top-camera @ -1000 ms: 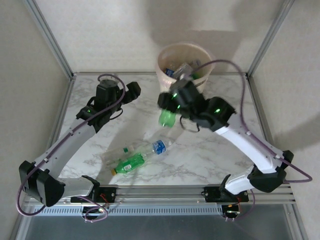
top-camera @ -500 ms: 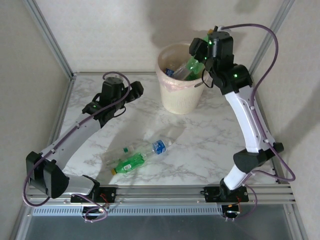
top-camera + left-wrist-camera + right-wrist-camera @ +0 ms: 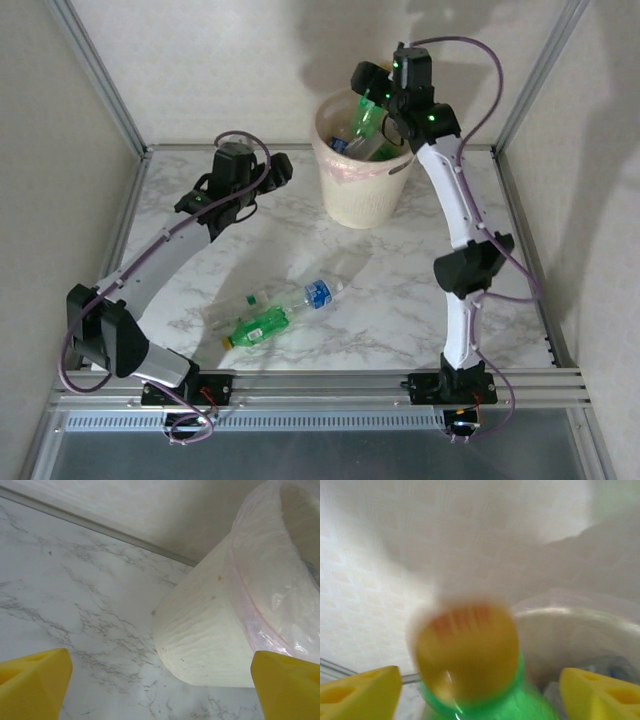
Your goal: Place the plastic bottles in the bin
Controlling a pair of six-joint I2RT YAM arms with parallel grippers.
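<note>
The right gripper (image 3: pixel 480 692) hangs above the bin (image 3: pixel 365 200) at the far edge of the table (image 3: pixel 400 305). Its yellow fingers (image 3: pixel 360 690) are spread wide, and the green yellow-capped bottle (image 3: pixel 470 655) between them is blurred and looks loose, cap toward the wrist. For a clean drop I'd hold the wrist over the middle of the pinkish liner (image 3: pixel 265 605), since the piled bottles (image 3: pixel 352 142) inside could bounce it out. The left gripper (image 3: pixel 160 680) waits empty and open beside the bin, while a clear blue-labelled bottle (image 3: pixel 308 294) and a green bottle (image 3: pixel 260 326) lie just beside each other toward the near edge.
</note>
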